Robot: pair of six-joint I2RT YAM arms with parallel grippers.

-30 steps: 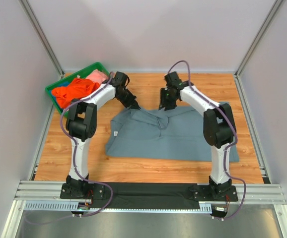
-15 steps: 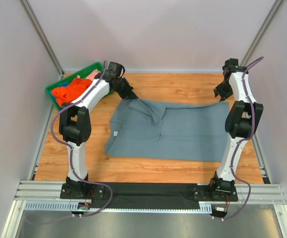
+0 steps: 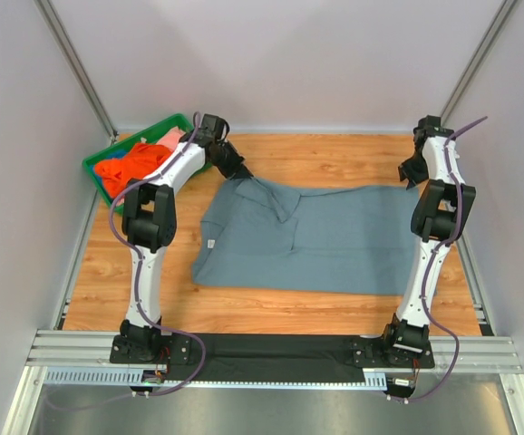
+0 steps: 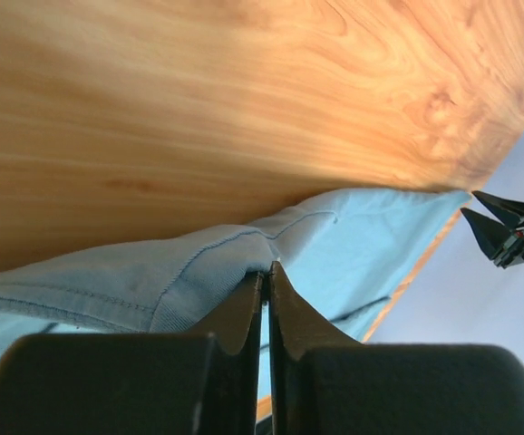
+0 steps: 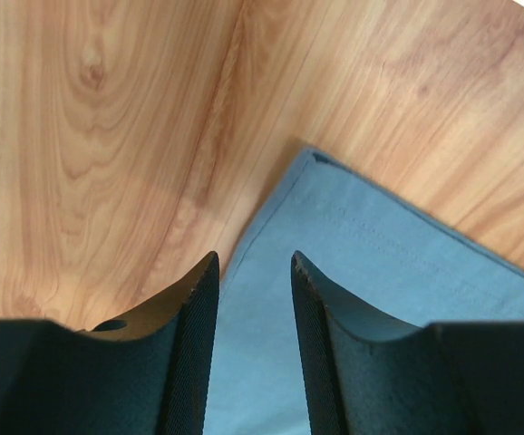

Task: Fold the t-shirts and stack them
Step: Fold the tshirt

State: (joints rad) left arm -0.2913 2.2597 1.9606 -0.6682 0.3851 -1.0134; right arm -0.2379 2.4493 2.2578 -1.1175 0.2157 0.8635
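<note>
A slate grey-blue t-shirt (image 3: 325,245) lies spread across the wooden table, its small white label (image 3: 210,245) near the left edge. My left gripper (image 3: 238,172) sits at the shirt's far left corner. In the left wrist view its jaws (image 4: 267,268) stand all but shut, pinching a bunched hem of the shirt (image 4: 180,276). My right gripper (image 3: 413,170) hovers at the far right corner. It is open (image 5: 253,256), with the shirt's flat corner (image 5: 380,290) below and nothing between the fingers. An orange t-shirt (image 3: 128,167) and a pink one (image 3: 172,139) lie in the bin.
The green plastic bin (image 3: 94,161) stands at the far left corner of the table. White walls close in behind and on both sides. Bare wood (image 3: 334,154) shows beyond the shirt and along its near edge.
My right gripper has swung from the shirt's middle to the far right corner, and the cloth there now lies flat. The left gripper has shifted slightly back, still at the left corner.
</note>
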